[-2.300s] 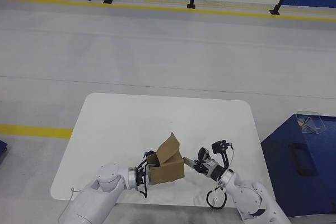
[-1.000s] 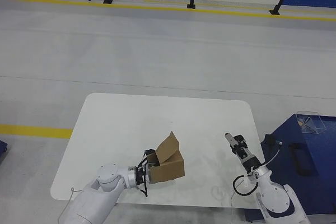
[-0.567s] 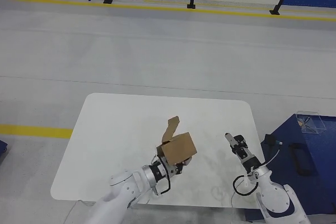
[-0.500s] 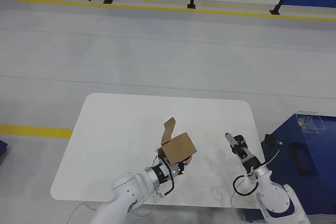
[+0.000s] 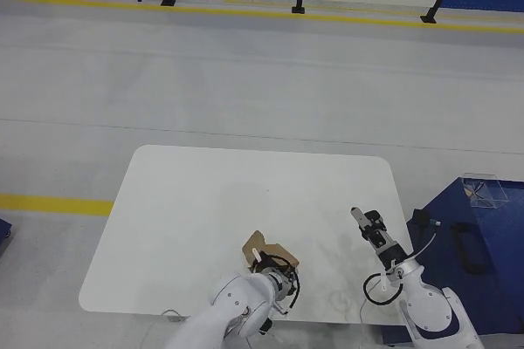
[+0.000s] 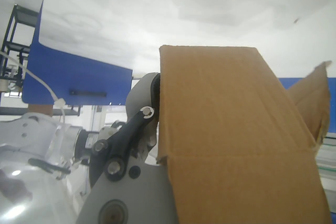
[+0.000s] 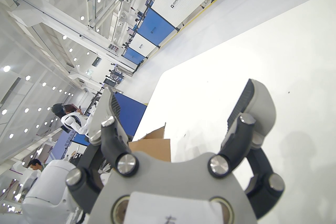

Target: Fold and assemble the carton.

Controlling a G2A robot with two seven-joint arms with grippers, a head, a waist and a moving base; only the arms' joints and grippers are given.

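The brown carton [image 5: 255,245] is near the table's front edge, largely covered from above by my left wrist. My left gripper [image 5: 265,258] is shut on it. In the left wrist view the carton [image 6: 231,130] looms close, with one grey finger [image 6: 141,91] pressed on its side wall and a loose flap [image 6: 312,104] sticking out beyond. The other finger is hidden behind the cardboard. My right gripper [image 5: 358,215] hovers over the table's right part, well apart from the carton. The right gripper [image 7: 181,101] is open and holds nothing, with the carton [image 7: 155,142] seen beyond it.
The white table [image 5: 201,201] has bare surface across its back and left. A blue cabinet [image 5: 480,253] stands just off the table's right edge, with a clear plastic box [image 5: 485,190] on top.
My left arm has swung the carton rightward, then down toward the front edge, turning it over under the wrist. The right arm let go of it earlier and has held still for the last second.
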